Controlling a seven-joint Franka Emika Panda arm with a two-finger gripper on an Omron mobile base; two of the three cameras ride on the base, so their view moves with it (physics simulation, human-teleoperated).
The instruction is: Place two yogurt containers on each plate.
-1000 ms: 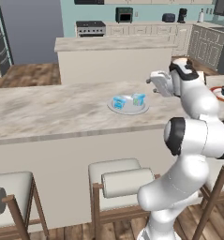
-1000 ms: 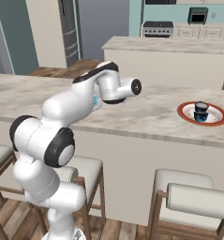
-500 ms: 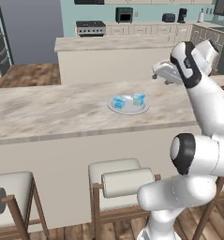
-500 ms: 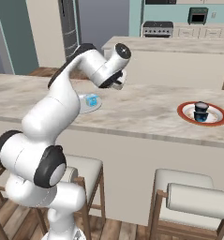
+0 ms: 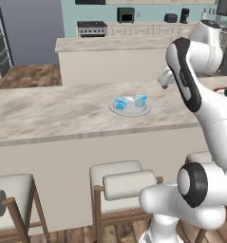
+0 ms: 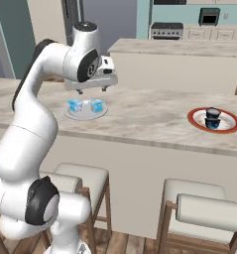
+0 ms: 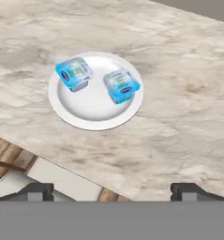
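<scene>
The plain pale plate (image 7: 92, 110) lies on the marble counter with two light blue yogurt containers (image 7: 74, 73) (image 7: 122, 86) on it, side by side and apart. My gripper (image 6: 91, 91) hangs open and empty above this plate (image 6: 86, 114), well clear of the cups; its dark fingertips (image 7: 36, 191) stand wide apart. From the left the same plate (image 5: 130, 112) carries both blue cups (image 5: 120, 104) (image 5: 140, 100). Farther right, the orange-rimmed plate (image 6: 195, 120) holds dark navy yogurt containers (image 6: 212, 118) close together; I cannot tell their count.
The marble counter (image 6: 149, 119) runs across the view, its front edge near me. Padded stools (image 6: 204, 211) (image 5: 122, 182) stand under that edge. A second counter (image 5: 110, 45) lies behind, with a stove (image 5: 91, 26) and cabinets on the back wall.
The arm has folded back and its wrist has risen, lifting the hand higher over the pale plate. The jaws stay open. Plates and cups have not moved.
</scene>
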